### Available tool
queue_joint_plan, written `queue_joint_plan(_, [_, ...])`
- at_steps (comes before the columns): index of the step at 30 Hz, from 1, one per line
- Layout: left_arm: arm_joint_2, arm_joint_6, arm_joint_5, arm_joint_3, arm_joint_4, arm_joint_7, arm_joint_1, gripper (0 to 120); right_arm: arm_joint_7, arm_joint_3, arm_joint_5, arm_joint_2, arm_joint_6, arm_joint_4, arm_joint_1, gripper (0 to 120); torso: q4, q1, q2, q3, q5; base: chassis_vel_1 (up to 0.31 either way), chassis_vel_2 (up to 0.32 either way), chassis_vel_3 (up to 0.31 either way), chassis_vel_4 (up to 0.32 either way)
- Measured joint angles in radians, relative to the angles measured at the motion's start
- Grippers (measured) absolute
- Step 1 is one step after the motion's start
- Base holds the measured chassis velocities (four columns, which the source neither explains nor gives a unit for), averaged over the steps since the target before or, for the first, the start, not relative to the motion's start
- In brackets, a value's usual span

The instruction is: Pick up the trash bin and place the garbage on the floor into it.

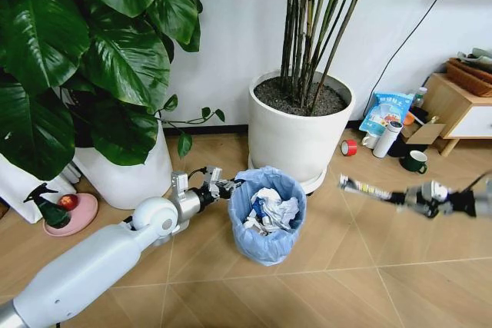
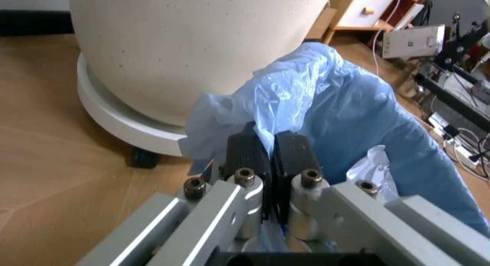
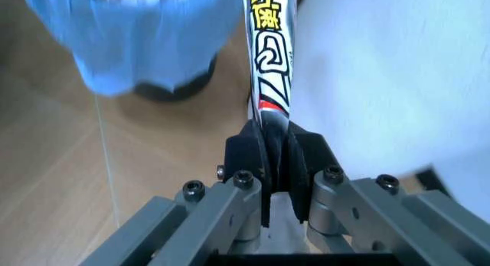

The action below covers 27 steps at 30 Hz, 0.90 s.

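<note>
The trash bin [image 1: 267,228], lined with a crinkled light-blue bag, stands on the floor [image 1: 346,266] in front of a white plant pot. Crumpled white paper [image 1: 273,207] lies inside it. My left gripper [image 1: 228,187] is shut on the bin's rim; the left wrist view shows the fingers [image 2: 247,154] pinching the blue bag [image 2: 337,105]. To the right of the bin, my right gripper [image 1: 411,199] hangs above the floor, shut on a long white snack wrapper [image 1: 369,188] that sticks out toward the bin. The right wrist view shows that wrapper [image 3: 269,59] clamped between the fingers [image 3: 245,154].
A large white pot [image 1: 298,132] with thin stems stands right behind the bin. A second white pot [image 1: 127,174] with broad leaves sits at left, beside a pink dish [image 1: 71,217]. At far right are a red tape roll [image 1: 349,147], a white bottle [image 1: 386,139], a green mug [image 1: 415,161] and a wooden cabinet [image 1: 461,109].
</note>
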Motion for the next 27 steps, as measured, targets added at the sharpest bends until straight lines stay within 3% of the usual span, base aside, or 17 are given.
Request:
queue_joint_plan(5, [-0.004, 0.000, -0.007, 0.030, 0.005, 0.001, -0.031, 0, 0.022, -0.064, 0.069, -0.036, -0.021, 0.098, 0.039, 5, 0.0003, 0.000, 0.000, 0.000, 0.0004, 0.000, 0.000, 0.000, 0.000])
queue_joint_plan(10, [-0.024, 0.000, -0.026, 0.068, 0.012, 0.002, -0.073, 0, 0.057, -0.095, 0.143, -0.023, -0.031, 0.134, 0.049, 5, -0.0007, 0.000, 0.000, 0.000, 0.0000, 0.000, 0.000, 0.000, 0.000])
queue_joint_plan(15, [-0.031, -0.005, -0.045, 0.073, 0.003, 0.002, -0.078, 0, 0.066, -0.196, 0.230, 0.056, -0.033, 0.139, 0.123, 5, -0.0003, 0.000, 0.000, 0.000, 0.0007, 0.000, 0.000, 0.000, 0.000])
queue_joint_plan(20, [-0.045, -0.015, -0.069, 0.075, 0.010, 0.001, -0.078, 0, 0.041, -0.365, 0.297, 0.233, -0.025, 0.064, 0.251, 5, 0.0002, 0.000, 0.000, 0.000, 0.0001, 0.000, 0.000, 0.000, 0.000])
queue_joint_plan(27, [-0.056, -0.019, -0.087, 0.088, 0.015, -0.001, -0.088, 0, -0.010, -0.454, 0.308, 0.389, 0.004, -0.032, 0.343, 5, 0.0000, 0.000, 0.000, 0.000, 0.0003, 0.000, 0.000, 0.000, 0.000])
